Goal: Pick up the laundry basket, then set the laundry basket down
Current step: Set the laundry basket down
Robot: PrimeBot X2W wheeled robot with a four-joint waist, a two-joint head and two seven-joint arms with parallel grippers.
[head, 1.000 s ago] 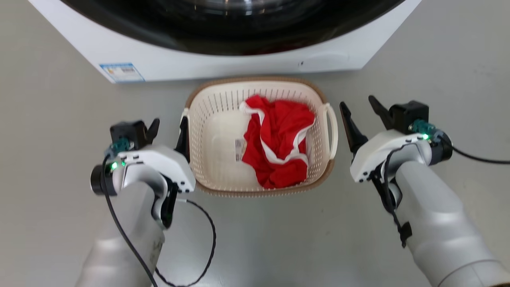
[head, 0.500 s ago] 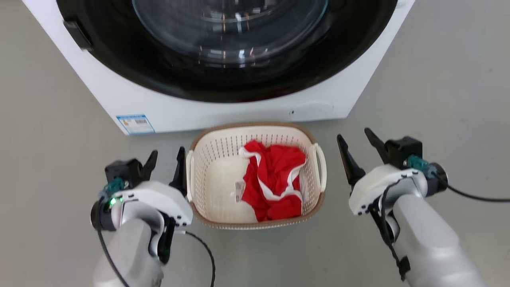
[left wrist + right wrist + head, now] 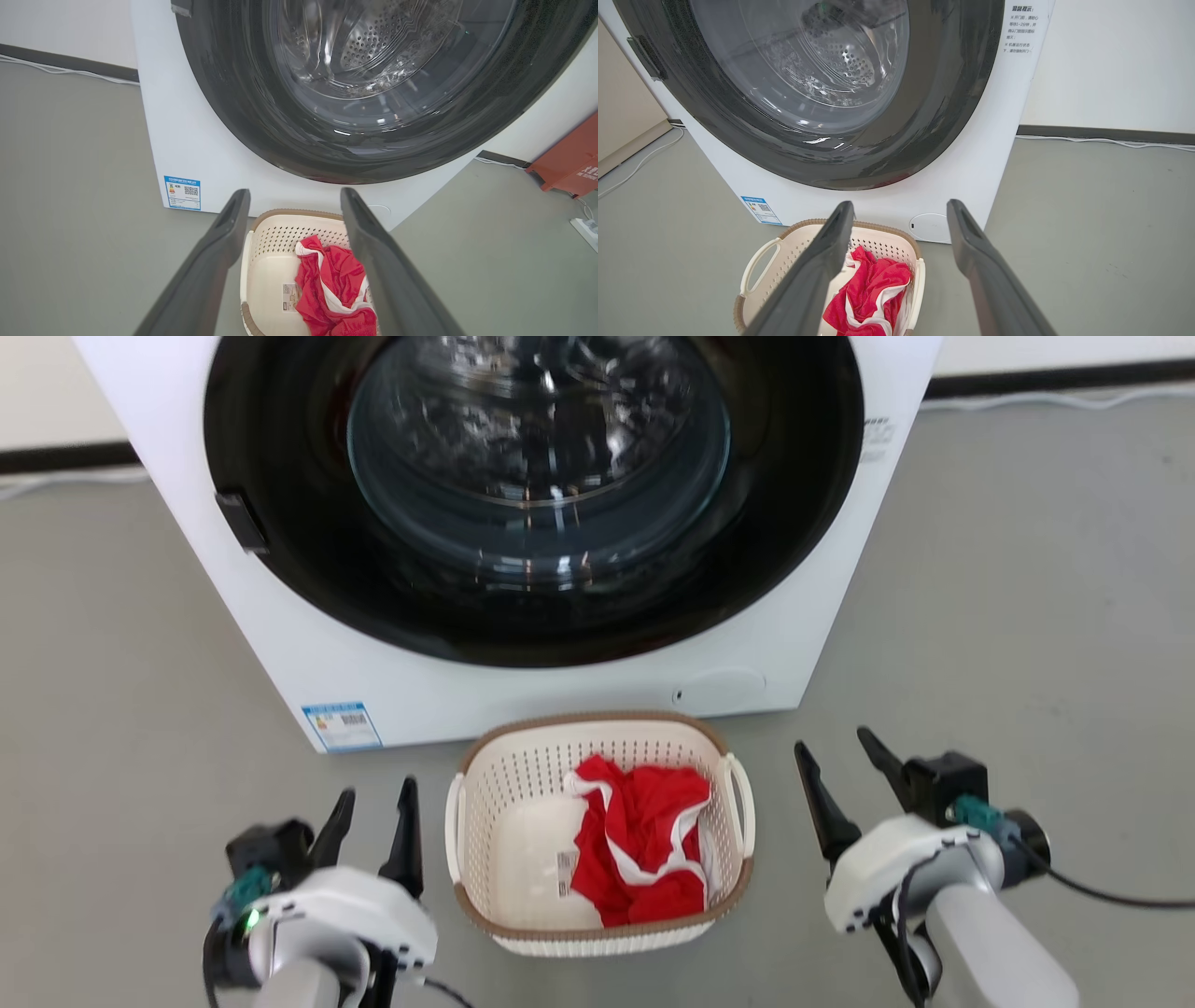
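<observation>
- The basket is sitting flat on the floor, just in front of the washer and roughly centred under its door.
- A red garment is lying bunched in the basket's right half, and a small label is showing on the bare left half of its bottom.
- The left gripper is hovering just left of the basket, near the left handle. Its fingers are spread wide, gripping nothing and not touching the handle.
- The right gripper is hovering to the right of the right handle, a little further off. It is also spread wide and carrying nothing.
- Both wrist views are looking over the basket toward the washer, with clear space showing between each pair of fingers.
- Progress, as a judgement: no lift is underway. The basket is resting on the floor with both handles free.
- These pictures alone are not settling whether this is before the pick-up or after the set-down.
- If it is before, everything is remaining: closing in on the handles, gripping, lifting and setting down.
</observation>
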